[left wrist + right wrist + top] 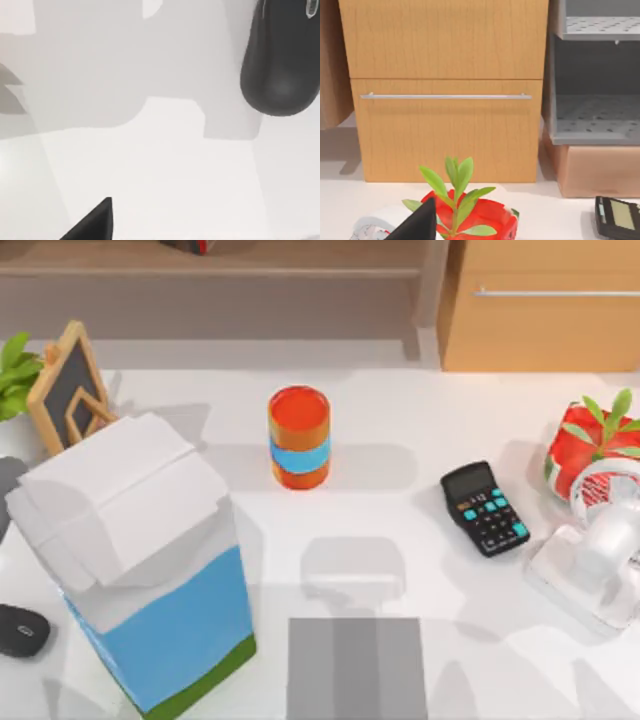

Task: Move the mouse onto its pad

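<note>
The pad lies at the table's near edge, in the middle. The mouse sits far to the left, well apart from it, beside a tall milk carton. The left wrist view shows the mouse close below; only one dark tip of the left tool shows, so I cannot tell its opening. I judge it should centre over the mouse, grip its sides, then lift around the carton. The right tool idles at the right.
</note>
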Available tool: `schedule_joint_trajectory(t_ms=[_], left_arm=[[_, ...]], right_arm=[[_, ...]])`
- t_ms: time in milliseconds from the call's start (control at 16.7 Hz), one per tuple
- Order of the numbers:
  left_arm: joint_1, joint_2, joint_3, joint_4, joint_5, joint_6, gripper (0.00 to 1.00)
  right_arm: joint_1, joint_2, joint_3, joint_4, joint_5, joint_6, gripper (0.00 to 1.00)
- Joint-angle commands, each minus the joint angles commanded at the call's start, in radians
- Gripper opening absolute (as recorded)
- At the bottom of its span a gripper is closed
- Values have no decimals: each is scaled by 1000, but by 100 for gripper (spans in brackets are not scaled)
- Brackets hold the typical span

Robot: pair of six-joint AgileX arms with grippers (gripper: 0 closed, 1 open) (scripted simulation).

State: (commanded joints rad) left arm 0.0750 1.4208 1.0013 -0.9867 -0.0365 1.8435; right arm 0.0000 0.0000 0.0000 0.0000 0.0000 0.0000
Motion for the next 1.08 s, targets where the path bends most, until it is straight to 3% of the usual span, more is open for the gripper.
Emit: schedule_joint_trajectory(t_ms=[180, 600, 840, 1080], left_arm=[[-26, 79, 12, -86, 32, 75, 100], [-23, 98, 19, -82, 34, 78, 100], [-5, 198, -6, 41, 35, 91, 100], [-10, 259, -154, 257, 35, 86, 100]], right_arm=[[0, 0, 0, 0, 0, 0, 100], [0, 0, 0, 0, 0, 0, 100], [0, 0, 0, 0, 0, 0, 100], [0, 0, 0, 0, 0, 0, 100]])
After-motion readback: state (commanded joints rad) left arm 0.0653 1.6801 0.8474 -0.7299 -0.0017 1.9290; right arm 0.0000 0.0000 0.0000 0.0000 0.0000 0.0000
